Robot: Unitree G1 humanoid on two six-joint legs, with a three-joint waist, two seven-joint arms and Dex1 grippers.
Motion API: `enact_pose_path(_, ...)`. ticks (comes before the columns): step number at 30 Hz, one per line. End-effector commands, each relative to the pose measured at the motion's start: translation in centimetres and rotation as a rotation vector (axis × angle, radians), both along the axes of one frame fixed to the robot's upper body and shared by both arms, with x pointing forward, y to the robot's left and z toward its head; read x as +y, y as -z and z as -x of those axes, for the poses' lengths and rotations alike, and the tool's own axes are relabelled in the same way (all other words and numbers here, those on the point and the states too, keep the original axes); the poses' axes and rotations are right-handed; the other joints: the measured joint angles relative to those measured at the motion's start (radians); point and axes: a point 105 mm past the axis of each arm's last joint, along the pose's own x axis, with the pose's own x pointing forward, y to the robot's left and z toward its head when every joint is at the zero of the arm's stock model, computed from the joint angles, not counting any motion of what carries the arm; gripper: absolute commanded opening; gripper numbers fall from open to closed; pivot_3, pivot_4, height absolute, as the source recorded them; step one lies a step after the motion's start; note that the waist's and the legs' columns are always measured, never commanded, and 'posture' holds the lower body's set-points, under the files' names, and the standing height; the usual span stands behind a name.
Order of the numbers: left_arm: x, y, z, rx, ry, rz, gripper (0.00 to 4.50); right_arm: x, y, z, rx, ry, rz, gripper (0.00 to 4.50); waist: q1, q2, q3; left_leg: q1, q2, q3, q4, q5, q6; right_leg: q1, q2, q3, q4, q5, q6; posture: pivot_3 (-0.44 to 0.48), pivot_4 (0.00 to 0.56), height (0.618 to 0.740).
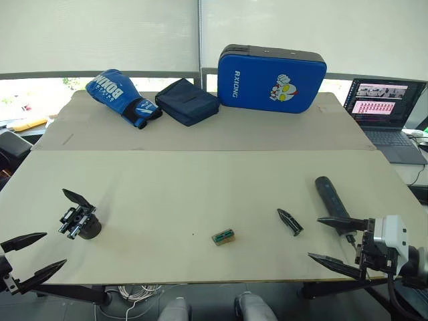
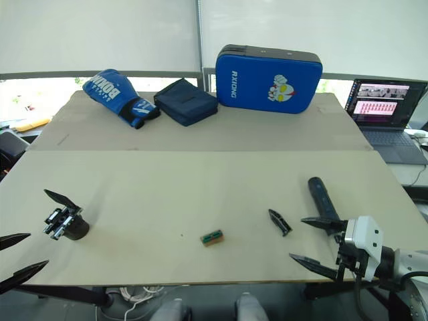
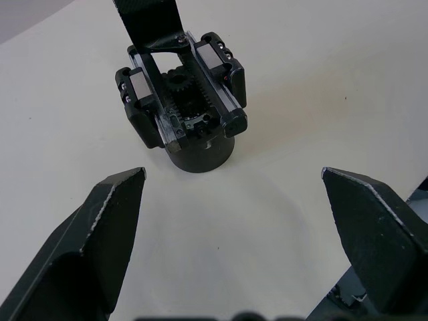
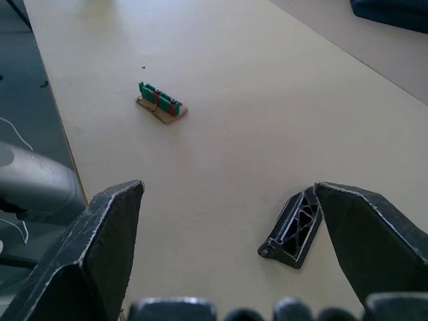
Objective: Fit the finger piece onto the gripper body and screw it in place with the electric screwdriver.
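The gripper body stands on the table's left front, a black block on a round base with one pointed finger up; up close it shows as gripper body. My left gripper is open just in front of it, apart from it. The finger piece lies flat right of centre, also seen as finger piece beside one right fingertip. The electric screwdriver lies at the right. My right gripper is open near the front edge, between the finger piece and the screwdriver's tip end, holding nothing.
A small green-and-tan block lies near the front centre. At the back stand a blue boxing glove, a dark pouch and a blue pad. A laptop sits far right. The table's front edge is close.
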Motion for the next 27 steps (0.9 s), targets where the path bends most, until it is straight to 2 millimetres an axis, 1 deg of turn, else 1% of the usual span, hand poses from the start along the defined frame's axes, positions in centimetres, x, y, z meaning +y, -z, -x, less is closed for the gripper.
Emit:
enact_pose_path(1, 0.6, -1.6, -0.4, -0.041, -0.044, 0.038, 4.46, 0.2, -1.1, -0.3, -0.061, -0.009, -0.011, 4.50, 0.000, 0.000, 0.000, 0.000, 0.000, 0.000, 0.000, 0.000, 0.000, 0.000, 0.000, 0.000, 0.000, 0.000, 0.000, 0.000, 0.150, 0.740)
enact_pose_path(2, 1.0, -2.5, -0.4, -0.059, -0.086, 0.103, 4.46, 0.5, -1.2, -0.5, -0.058, -0.004, -0.029, 4.50, 0.000, 0.000, 0.000, 0.000, 0.000, 0.000, 0.000, 0.000, 0.000, 0.000, 0.000, 0.000, 0.000, 0.000, 0.000, 0.000, 0.150, 0.740)
enact_pose_path(4, 2.1, -4.7, -0.7, -0.124, -0.206, 0.294, 4.46, 1.2, -1.6, -0.9, -0.051, -0.001, -0.066, 4.50, -0.002, -0.001, 0.000, 0.000, 0.001, 0.000, 0.000, 0.000, 0.000, 0.000, 0.001, 0.000, 0.000, 0.000, 0.000, 0.000, 0.150, 0.740)
enact_pose_path(5, 2.6, -5.3, -0.6, -0.134, -0.251, 0.352, 4.46, 1.5, -1.8, -1.0, -0.056, -0.003, -0.079, 4.50, -0.003, -0.001, 0.000, 0.000, 0.002, 0.000, 0.000, 0.000, 0.000, 0.000, 0.001, 0.000, 0.001, 0.000, 0.000, 0.000, 0.150, 0.740)
enact_pose_path(7, 3.5, -5.6, 0.0, -0.141, -0.313, 0.423, 4.46, 2.3, -2.2, -1.2, -0.082, -0.017, -0.096, 4.50, -0.004, -0.001, 0.000, 0.000, 0.003, -0.001, 0.000, 0.000, 0.000, -0.001, 0.003, 0.000, 0.001, 0.000, 0.000, 0.000, 0.150, 0.740)
enact_pose_path(10, 4.6, -4.7, 1.2, -0.158, -0.411, 0.439, 4.46, 4.0, -3.5, -1.4, -0.159, -0.070, -0.158, 4.50, -0.008, 0.000, 0.000, 0.001, 0.002, -0.001, 0.000, 0.000, 0.000, -0.001, 0.003, 0.000, 0.001, 0.000, -0.001, 0.000, 0.150, 0.740)
enact_pose_path(12, 5.1, -3.4, 2.2, -0.169, -0.473, 0.404, 4.46, 5.4, -4.1, -1.5, -0.187, -0.107, -0.211, 4.50, -0.016, 0.001, 0.000, 0.001, 0.003, -0.001, -0.001, -0.001, 0.000, -0.001, 0.003, 0.001, 0.000, 0.001, -0.001, 0.000, 0.150, 0.740)
enact_pose_path(14, 5.2, -1.9, 3.0, -0.166, -0.520, 0.389, 4.46, 6.6, -4.6, -1.6, -0.209, -0.131, -0.291, 4.50, -0.018, 0.000, 0.000, 0.001, 0.003, 0.000, -0.001, -0.001, -0.001, -0.001, 0.004, 0.002, 0.001, 0.000, -0.002, 0.000, 0.150, 0.740)
enact_pose_path(16, 4.9, -0.8, 3.5, -0.153, -0.540, 0.377, 4.46, 7.5, -4.9, -1.5, -0.219, -0.158, -0.333, 4.50, -0.017, -0.003, -0.001, 0.001, 0.004, -0.001, -0.001, -0.001, -0.001, -0.001, 0.005, 0.001, 0.001, 0.001, -0.003, 0.000, 0.150, 0.740)
enact_pose_path(17, 4.6, -0.3, 3.7, -0.167, -0.537, 0.341, 4.46, 8.1, -4.8, -1.3, -0.236, -0.194, -0.324, 4.50, -0.015, -0.003, -0.002, 0.001, 0.004, -0.001, 0.000, -0.001, -0.001, -0.001, 0.005, 0.002, 0.000, 0.001, -0.004, 0.000, 0.150, 0.740)
enact_pose_path(19, 3.6, 0.4, 3.7, -0.191, -0.529, 0.323, 4.46, 9.1, -4.4, -1.0, -0.249, -0.238, -0.323, 4.50, -0.005, -0.004, -0.003, 0.001, 0.004, -0.001, 0.000, -0.001, -0.001, 0.000, 0.005, 0.002, 0.000, 0.001, -0.004, 0.000, 0.150, 0.740)
enact_pose_path(20, 3.0, 0.8, 3.5, -0.197, -0.528, 0.331, 4.46, 9.6, -4.2, -0.9, -0.248, -0.257, -0.325, 4.50, 0.000, -0.005, -0.003, 0.001, 0.003, -0.001, 0.000, -0.001, -0.001, 0.000, 0.005, 0.002, 0.000, 0.001, -0.004, 0.000, 0.150, 0.740)
enact_pose_path(22, 1.0, 2.1, 3.0, -0.186, -0.496, 0.329, 4.46, 10.4, -3.7, -0.8, -0.243, -0.292, -0.323, 4.50, 0.005, -0.006, -0.004, 0.001, 0.003, -0.001, 0.001, -0.001, -0.001, 0.000, 0.005, 0.002, 0.000, 0.001, -0.004, 0.000, 0.150, 0.740)
enact_pose_path(24, -0.1, 2.7, 2.6, -0.200, -0.489, 0.315, 4.46, 10.7, -3.7, -1.0, -0.243, -0.301, -0.327, 4.50, 0.005, -0.007, -0.004, 0.001, 0.003, -0.001, 0.001, -0.001, -0.001, 0.001, 0.004, 0.002, 0.000, 0.001, -0.004, 0.000, 0.150, 0.740)
enact_pose_path(27, -1.0, 3.0, 2.1, -0.217, -0.488, 0.294, 4.46, 10.8, -3.7, -1.0, -0.237, -0.306, -0.328, 4.50, 0.002, -0.010, -0.006, 0.001, 0.004, -0.001, 0.001, -0.001, -0.001, 0.000, 0.005, 0.001, 0.000, 0.001, -0.004, 0.000, 0.150, 0.740)
